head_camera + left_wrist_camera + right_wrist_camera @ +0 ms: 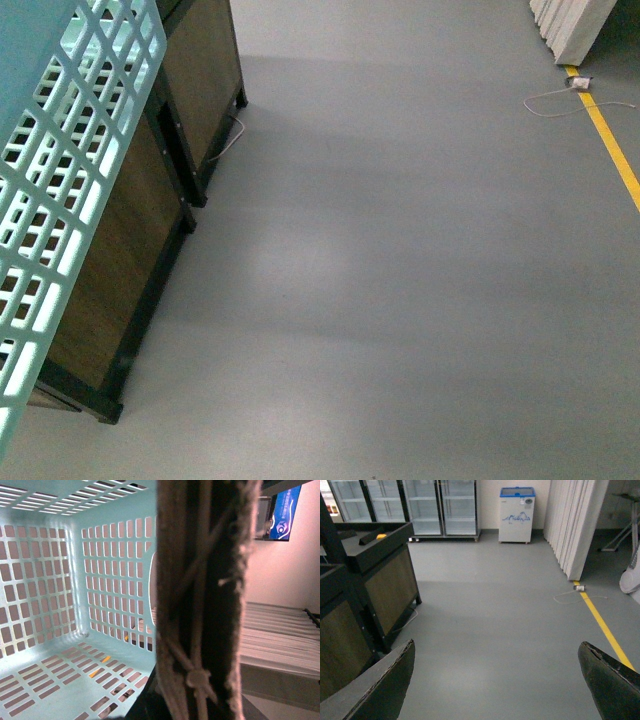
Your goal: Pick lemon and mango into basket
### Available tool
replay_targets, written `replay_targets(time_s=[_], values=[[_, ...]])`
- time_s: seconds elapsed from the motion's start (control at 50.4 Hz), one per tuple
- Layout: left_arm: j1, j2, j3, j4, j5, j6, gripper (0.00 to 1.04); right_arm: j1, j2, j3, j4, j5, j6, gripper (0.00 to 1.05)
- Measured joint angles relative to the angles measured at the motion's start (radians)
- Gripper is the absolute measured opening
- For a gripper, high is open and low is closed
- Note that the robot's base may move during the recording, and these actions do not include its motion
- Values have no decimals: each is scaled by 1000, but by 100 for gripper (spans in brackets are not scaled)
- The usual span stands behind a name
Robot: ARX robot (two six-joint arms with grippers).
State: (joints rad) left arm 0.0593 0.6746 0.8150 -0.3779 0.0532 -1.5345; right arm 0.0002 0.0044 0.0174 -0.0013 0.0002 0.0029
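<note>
Basket [60, 200], light turquoise plastic, slotted: nearest item in the front view, one wall filling the left edge, tilted and close to the lens, overlapping the display stands [150, 230] behind it. Same basket from the left wrist view, looking inside: two slotted walls meet at a rounded corner above a slotted base, and all visible surfaces are bare plastic. Handle [175, 580], brown and ribbed, with fibrous strands and a knot: it crosses the left wrist view right against the lens, blurred, hiding the middle of the basket. Left gripper: no part clearly made out, so whether it is spread or pressed together cannot be told. Right gripper [497, 680]: two dark fingers [385, 685] at the lower corners of the right wrist view, spread wide apart, with only floor between them. Display stands: black frames with wood-grain panels, in a row along the robot's left. Small yellow object [381, 536]: on top of the farther stand, too small to identify. Floor [400, 280]: smooth grey. Yellow line [610, 140]: floor marking well off to the right. White cable [550, 98]: looped on the floor beside that line. Glass-door refrigerators [422, 505]: along the far wall. Chest freezer [516, 515]: white with a blue lid, just beside them. White folding partition [575, 525]: standing near the yellow line.
</note>
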Motion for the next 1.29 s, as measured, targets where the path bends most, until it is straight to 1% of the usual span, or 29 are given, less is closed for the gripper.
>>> replay_targets(time_s=[0.457, 0.576, 0.734, 1.29], values=[[0, 0, 1, 0, 0, -2, 4, 0, 0, 0, 0, 1, 0, 96], [-4, 0, 2, 0, 22, -6, 4, 0, 0, 0, 0, 4, 0, 96], [-4, -1, 2, 0, -1, -4, 4, 0, 0, 0, 0, 3, 0, 96], [-4, 0, 2, -1, 0, -1, 4, 0, -1, 0, 0, 2, 0, 96]])
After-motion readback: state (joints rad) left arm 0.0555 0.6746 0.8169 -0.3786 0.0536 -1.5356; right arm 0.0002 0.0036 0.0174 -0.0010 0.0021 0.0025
